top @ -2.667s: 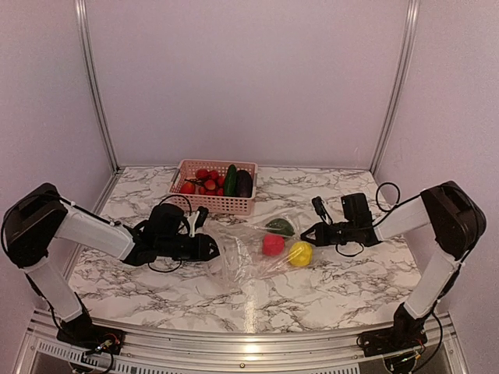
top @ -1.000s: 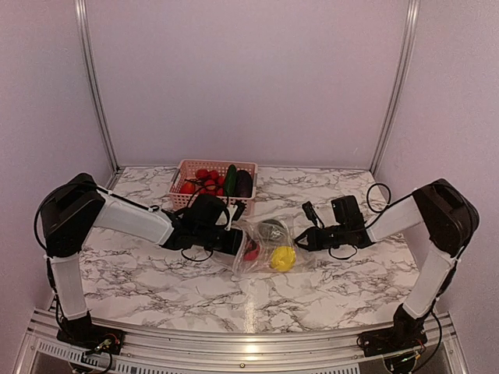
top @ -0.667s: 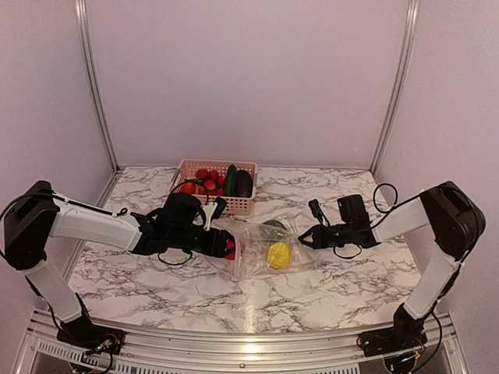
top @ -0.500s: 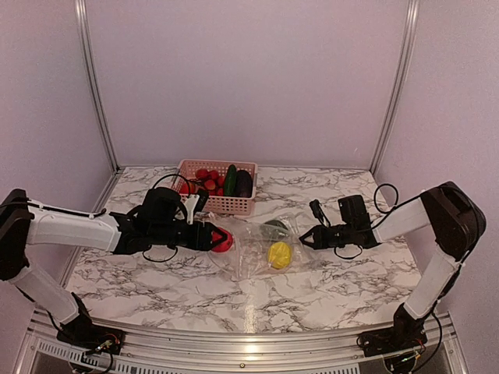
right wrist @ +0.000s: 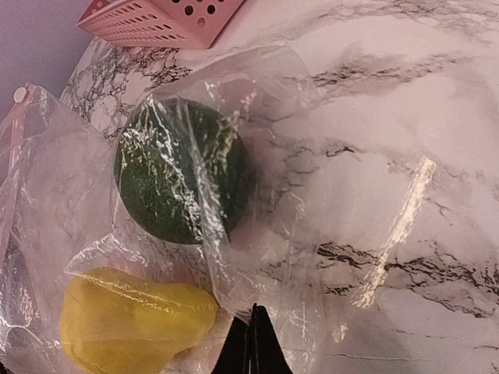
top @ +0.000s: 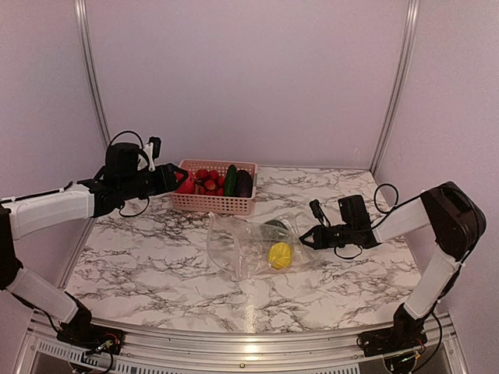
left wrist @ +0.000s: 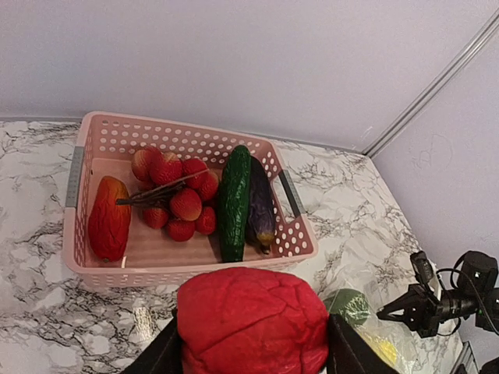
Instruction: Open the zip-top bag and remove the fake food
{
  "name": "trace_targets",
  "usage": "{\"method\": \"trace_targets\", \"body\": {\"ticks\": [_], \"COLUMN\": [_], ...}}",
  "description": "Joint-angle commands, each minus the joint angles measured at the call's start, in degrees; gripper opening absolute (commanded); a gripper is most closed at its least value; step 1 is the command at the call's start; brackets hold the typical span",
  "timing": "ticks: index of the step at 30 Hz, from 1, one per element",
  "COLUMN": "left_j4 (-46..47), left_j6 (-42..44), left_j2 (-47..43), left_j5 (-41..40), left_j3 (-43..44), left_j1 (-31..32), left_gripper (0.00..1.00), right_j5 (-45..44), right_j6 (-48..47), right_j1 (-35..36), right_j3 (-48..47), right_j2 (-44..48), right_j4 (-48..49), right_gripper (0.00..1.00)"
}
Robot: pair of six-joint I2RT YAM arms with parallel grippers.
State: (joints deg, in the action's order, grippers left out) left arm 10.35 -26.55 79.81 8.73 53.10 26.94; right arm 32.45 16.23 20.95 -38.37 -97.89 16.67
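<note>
The clear zip-top bag (top: 249,245) lies on the marble table, its mouth open to the left. Inside it are a yellow lemon (top: 279,255) and a dark green piece (top: 274,227); both also show in the right wrist view, the lemon (right wrist: 132,319) and the green piece (right wrist: 178,170). My right gripper (top: 306,237) is shut on the bag's right edge (right wrist: 261,308). My left gripper (top: 173,178) is shut on a red fake food piece (left wrist: 253,319) and holds it in the air by the left end of the pink basket (top: 218,204).
The pink basket (left wrist: 179,269) at the back holds a red cluster (left wrist: 175,202), a green cucumber (left wrist: 232,201), a purple eggplant (left wrist: 260,201) and an orange-red piece (left wrist: 109,216). Walls close the table on three sides.
My left gripper pulled the red piece out of the bag's mouth and carried it up and back-left to the basket. The right gripper stayed on the bag's edge.
</note>
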Motion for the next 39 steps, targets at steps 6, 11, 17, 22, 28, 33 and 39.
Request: {"method": "trace_targets", "body": {"ticks": [6, 11, 17, 22, 28, 33, 39], "left_j4": [-10.21, -9.57, -9.55, -12.88, -20.0, -23.05, -22.44], "left_j6": [7.69, 8.39, 11.49, 13.97, 15.21, 15.78, 16.26], "left_j2": [16.01, 23.82, 33.6, 42.19, 52.06, 52.79, 47.19], "left_j5": [-6.35, -7.39, -8.29, -11.28, -12.7, -13.77, -10.36], "left_j3": [18.37, 25.56, 35.37, 44.3, 58.36, 62.12, 58.65], "left_j1": [-5.84, -7.77, -8.48, -8.72, -9.8, -9.98, -9.98], "left_gripper": [0.33, 0.35, 0.36, 0.4, 0.51, 0.74, 0.91], "right_j5": [-0.38, -0.11, -0.14, 0.14, 0.25, 0.52, 0.65], "right_j6": [-1.11, -0.86, -0.92, -0.85, -1.15, -0.89, -1.2], "right_j1": [-0.54, -0.56, -0.56, -0.59, -0.56, -0.56, -0.56], "right_j3": [-0.76, -1.21, -1.68, -2.24, -3.53, -4.07, -4.29], "right_j2": [-0.41, -0.8, -1.55, -2.62, -3.74, -3.6, -2.07], "right_j4": [-0.53, -0.3, -0.51, -0.51, -1.19, -1.36, -2.37], "right_gripper": [0.0, 0.0, 0.0, 0.0, 0.0, 0.0, 0.0]}}
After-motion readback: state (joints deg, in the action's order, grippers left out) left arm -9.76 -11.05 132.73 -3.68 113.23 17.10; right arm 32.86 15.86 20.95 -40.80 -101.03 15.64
